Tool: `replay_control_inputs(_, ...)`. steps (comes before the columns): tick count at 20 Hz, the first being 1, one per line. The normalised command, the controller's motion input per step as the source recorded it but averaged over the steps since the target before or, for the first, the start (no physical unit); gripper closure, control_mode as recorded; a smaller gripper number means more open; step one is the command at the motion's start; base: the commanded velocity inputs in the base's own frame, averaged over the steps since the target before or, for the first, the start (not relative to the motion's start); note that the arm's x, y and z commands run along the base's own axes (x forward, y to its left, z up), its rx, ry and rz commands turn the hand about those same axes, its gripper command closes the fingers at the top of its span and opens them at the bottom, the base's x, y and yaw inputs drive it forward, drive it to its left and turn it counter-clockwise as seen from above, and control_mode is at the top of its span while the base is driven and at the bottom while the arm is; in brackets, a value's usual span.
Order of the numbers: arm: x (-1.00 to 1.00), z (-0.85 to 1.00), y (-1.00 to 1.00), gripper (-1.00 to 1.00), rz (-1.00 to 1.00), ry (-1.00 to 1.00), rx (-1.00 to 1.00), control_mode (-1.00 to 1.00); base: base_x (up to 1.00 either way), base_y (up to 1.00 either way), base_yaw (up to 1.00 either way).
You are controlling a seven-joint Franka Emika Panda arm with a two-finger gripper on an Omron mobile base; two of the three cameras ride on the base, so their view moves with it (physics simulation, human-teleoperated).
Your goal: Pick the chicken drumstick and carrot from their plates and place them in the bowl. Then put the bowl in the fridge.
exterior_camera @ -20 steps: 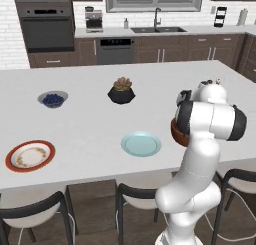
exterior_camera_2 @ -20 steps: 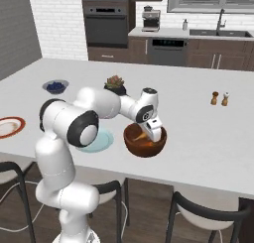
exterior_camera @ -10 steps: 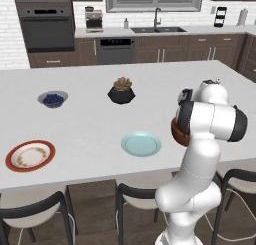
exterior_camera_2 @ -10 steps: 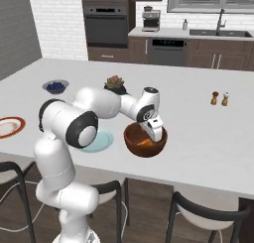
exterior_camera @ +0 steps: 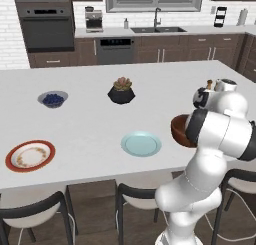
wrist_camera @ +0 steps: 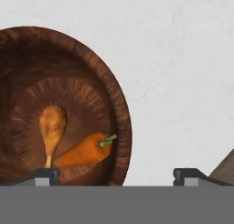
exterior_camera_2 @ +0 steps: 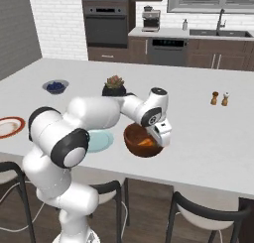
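We hover our pincer (wrist_camera: 116,175) over the near edge of the bowl (wrist_camera: 119,109), jaws now spread wide and gripping nothing, where a second ago they were still nearly closed. The carrot (wrist_camera: 82,151) has just been let go: it lies on the bowl's floor, touching the drumstick (wrist_camera: 52,127), whose thin bone end points toward our fingertips (wrist_camera: 45,174). In the hand view one fingertip sits over the bowl's inside and the other over bare tabletop (wrist_camera: 183,72), so the pincer straddles the rim.

From the right base view the bowl (exterior_camera_2: 144,141) stands on the white tabletop (exterior_camera_2: 208,133) just beside the blue plate (exterior_camera_2: 100,140), with orange showing inside it and our pincer (exterior_camera_2: 162,134) just above its right rim. The blue plate (exterior_camera: 141,143) and the red-rimmed plate (exterior_camera: 30,155) both lie bare in the left base view, well apart from each other. Farther back sit a small dish of blueberries (exterior_camera: 52,99) and a black plant pot (exterior_camera: 121,90).

We judge the filling half of the job complete: both foods are out of their plates and in the bowl. What remains is the carry. The bowl is wide and glossy, so we expect to pinch its wall at the rim rather than span it, and to keep it level so nothing rolls out. The fridge is out of sight from here, so we reckon the base must drive before the bowl can be shelved.
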Motion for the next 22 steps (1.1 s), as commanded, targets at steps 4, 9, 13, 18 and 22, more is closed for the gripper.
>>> replay_control_inputs(4, 0.0, -0.08, -0.11, -1.0, 0.04, 0.02, 0.0, -1.0, 0.0, 0.0, 0.0)
replay_control_inputs(9, 0.0, -0.14, -0.38, -1.0, 0.12, 0.0, 0.0, -1.0, 0.0, 0.0, 0.0)
replay_control_inputs(13, 0.42, -0.18, -0.08, -1.0, 0.1, 0.0, 0.0, -1.0, 0.0, 0.0, 0.0)
replay_control_inputs(18, 0.42, -0.33, -0.02, -1.0, 0.09, 0.0, 0.0, -1.0, 0.0, 0.0, 0.0)
replay_control_inputs(22, 0.04, -0.31, -0.05, -1.0, 0.07, 0.0, 0.0, -1.0, 0.0, 0.0, 0.0)
